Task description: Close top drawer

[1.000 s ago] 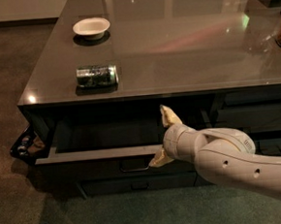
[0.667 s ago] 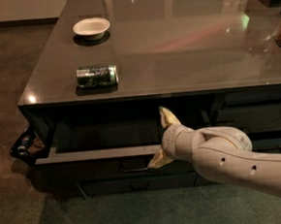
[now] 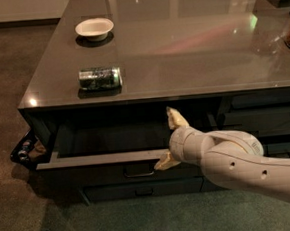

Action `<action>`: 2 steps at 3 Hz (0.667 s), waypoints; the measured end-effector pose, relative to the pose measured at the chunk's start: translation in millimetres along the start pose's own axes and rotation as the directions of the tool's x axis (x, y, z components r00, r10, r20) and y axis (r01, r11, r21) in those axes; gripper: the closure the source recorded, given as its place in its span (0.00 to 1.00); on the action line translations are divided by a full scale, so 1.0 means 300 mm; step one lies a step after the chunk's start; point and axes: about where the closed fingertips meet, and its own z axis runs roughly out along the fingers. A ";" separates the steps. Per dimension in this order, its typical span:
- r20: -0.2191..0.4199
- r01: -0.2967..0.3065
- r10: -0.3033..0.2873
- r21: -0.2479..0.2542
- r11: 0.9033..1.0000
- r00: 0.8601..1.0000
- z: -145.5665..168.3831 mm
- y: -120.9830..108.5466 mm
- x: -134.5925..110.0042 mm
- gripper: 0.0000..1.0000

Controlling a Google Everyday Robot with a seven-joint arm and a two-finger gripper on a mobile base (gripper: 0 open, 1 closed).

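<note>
While the top drawer stands pulled out from under the glossy grey tabletop, we find the gripper positioned at the drawer's front edge, right of centre. Its two pale fingers are spread wide apart and clasp nothing. The upper finger points up and back into the drawer cavity. The lower finger lies in front of the drawer's front panel, just right of the small dark pull handle. The light top rim of the drawer front runs between the two fingers. We cannot tell whether either finger touches it. The white arm enters from the lower right and crosses in front of the cabinet. The drawer's flat inner bottom is visible and we see no contents on it. Below it sits a similar wide drawer front, fully in. To the right is a stack of narrower dark drawers. On the tabletop we note a white bowl near the far left side and a green can lying on its side near the front edge, well apart from the bowl. At the cabinet's left side, low by the floor, a dark holder contains small items that we cannot identify.
</note>
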 end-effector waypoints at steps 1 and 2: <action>0.024 0.027 -0.030 0.127 0.992 0.999 -0.010 -0.090 0.014 0.00; 0.024 0.027 -0.030 0.127 0.992 0.999 -0.010 -0.090 0.014 0.00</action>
